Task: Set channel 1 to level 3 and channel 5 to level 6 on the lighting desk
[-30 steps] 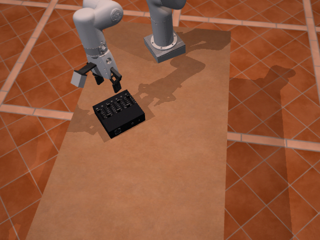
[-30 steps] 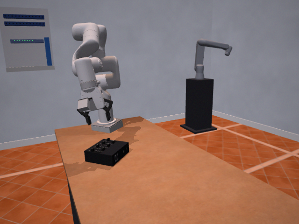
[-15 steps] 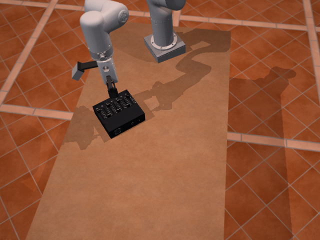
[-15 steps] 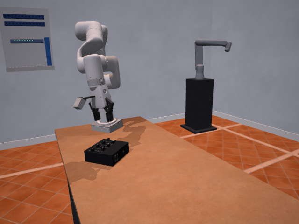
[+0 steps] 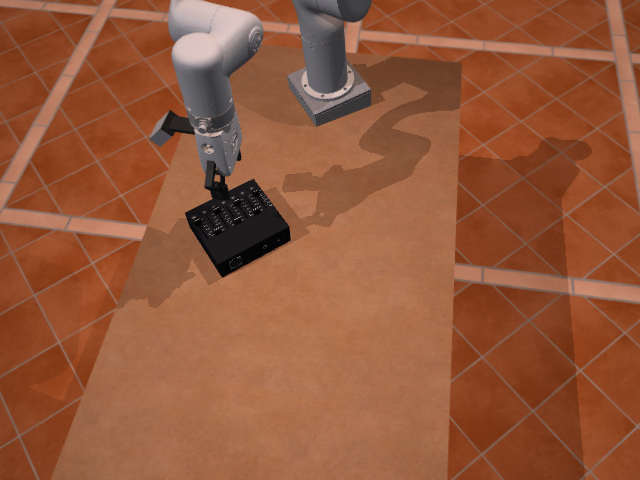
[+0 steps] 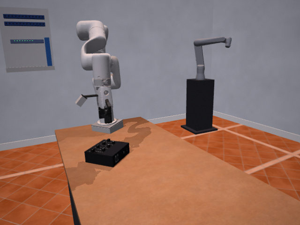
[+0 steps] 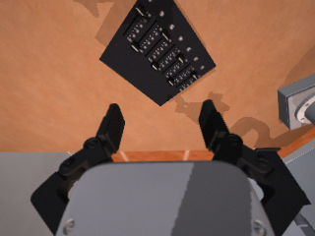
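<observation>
The black lighting desk (image 5: pixel 253 248) (image 6: pixel 101 156) (image 7: pixel 114 56) stands flat on the brown table (image 5: pixel 310 335) (image 6: pixel 169 174), near its left edge. Several faders (image 5: pixel 235 209) (image 7: pixel 158 49) run side by side across its top, with their caps at different heights. The level marks are too small to read. My gripper (image 5: pixel 217 192) (image 6: pixel 105 116) (image 7: pixel 160 111) is open and empty. It points down and hangs in the air over the desk's far edge, well above it. In the wrist view the desk lies beyond the fingertips, turned at an angle.
The arm's grey base plate (image 5: pixel 329 98) (image 6: pixel 108 125) sits at the far end of the table. The table's left edge runs close to the desk. A second arm on a black pedestal (image 6: pixel 199 104) stands on the floor off to the right. A panel (image 6: pixel 26 38) hangs on the wall.
</observation>
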`<action>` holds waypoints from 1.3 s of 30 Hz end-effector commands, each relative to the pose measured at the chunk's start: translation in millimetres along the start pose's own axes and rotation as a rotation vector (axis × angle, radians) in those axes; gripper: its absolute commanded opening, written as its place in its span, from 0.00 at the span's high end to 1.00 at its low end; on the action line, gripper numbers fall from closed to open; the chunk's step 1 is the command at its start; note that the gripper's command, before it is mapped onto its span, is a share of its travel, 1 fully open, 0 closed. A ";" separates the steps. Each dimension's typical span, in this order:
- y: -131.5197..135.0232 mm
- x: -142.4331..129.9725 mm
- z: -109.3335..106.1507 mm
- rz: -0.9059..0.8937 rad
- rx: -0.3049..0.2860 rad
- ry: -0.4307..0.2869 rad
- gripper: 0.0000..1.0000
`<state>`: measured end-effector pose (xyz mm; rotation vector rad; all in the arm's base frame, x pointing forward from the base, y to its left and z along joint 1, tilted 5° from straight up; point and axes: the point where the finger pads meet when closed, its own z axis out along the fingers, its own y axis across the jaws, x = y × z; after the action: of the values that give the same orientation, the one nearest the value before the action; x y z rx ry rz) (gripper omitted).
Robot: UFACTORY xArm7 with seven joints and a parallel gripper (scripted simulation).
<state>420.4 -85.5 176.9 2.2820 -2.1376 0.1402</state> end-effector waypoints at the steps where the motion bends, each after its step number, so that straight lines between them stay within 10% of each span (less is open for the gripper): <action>1: -1.4 0.2 -1.7 0.003 0.001 0.003 0.00; 18: 1.9 0.5 1.8 -0.091 0.001 0.005 0.00; 39: 47.8 -0.6 46.2 -1.128 -0.022 0.021 0.00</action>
<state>384.9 -90.3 137.9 2.9006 -0.9022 0.1040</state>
